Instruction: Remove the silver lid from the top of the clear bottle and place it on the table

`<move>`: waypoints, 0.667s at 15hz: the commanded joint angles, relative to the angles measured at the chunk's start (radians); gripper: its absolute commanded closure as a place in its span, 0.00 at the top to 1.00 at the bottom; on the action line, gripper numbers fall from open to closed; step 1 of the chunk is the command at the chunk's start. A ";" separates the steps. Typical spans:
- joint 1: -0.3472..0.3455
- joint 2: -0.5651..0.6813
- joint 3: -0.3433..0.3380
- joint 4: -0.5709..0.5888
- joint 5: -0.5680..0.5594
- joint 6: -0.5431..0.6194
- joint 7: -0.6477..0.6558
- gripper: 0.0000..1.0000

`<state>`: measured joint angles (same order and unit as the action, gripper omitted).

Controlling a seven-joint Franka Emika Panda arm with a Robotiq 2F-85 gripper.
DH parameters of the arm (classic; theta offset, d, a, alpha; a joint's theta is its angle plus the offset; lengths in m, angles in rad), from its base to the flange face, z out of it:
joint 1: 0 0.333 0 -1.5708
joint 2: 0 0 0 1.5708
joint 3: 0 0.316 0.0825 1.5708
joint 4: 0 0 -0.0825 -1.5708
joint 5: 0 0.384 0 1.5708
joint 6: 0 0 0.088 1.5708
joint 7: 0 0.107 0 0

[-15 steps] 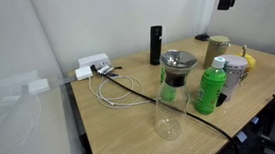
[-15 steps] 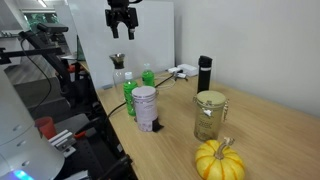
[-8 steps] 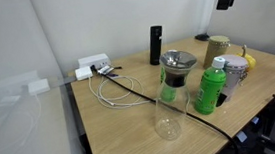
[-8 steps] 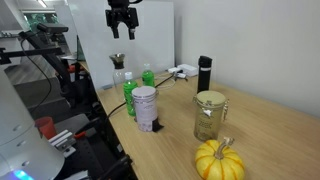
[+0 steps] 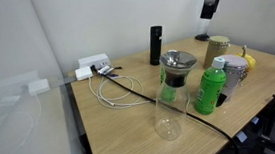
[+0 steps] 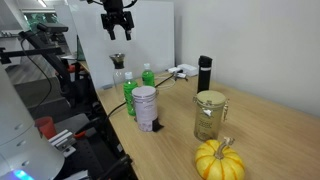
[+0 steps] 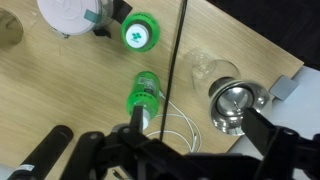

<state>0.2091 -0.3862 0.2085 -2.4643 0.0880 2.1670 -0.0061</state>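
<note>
The clear bottle (image 5: 169, 106) stands upright near the table's (image 5: 122, 129) front edge, with the silver lid (image 5: 179, 59) seated on its black collar. Both also show in an exterior view, bottle (image 6: 120, 78) and lid (image 6: 118, 62). In the wrist view I look down on the lid (image 7: 235, 104) at the right. My gripper (image 5: 209, 2) hangs high above the table, open and empty, up and to the side of the lid; it also shows in an exterior view (image 6: 117, 28). Its dark fingers (image 7: 272, 133) are spread wide apart in the wrist view.
A green bottle (image 5: 211, 89), a silver-white can (image 5: 235, 73) and a glass jar (image 5: 215, 50) crowd beside the clear bottle. A black cylinder (image 5: 156, 45) stands behind. A small pumpkin (image 6: 219, 160) sits near the table edge. A black cable (image 7: 178, 60), white cable and power strip (image 5: 92, 67) lie nearby.
My gripper has shifted sideways toward the clear bottle and slightly down, still high above the table. Nothing on the table has moved.
</note>
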 commanded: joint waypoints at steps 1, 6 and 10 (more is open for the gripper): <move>0.021 0.064 0.026 0.037 -0.017 0.045 0.013 1.00; 0.044 0.122 0.054 0.075 -0.020 0.074 0.021 1.00; 0.059 0.156 0.068 0.088 -0.019 0.082 0.022 0.99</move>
<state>0.2611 -0.2612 0.2688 -2.3953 0.0858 2.2411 0.0031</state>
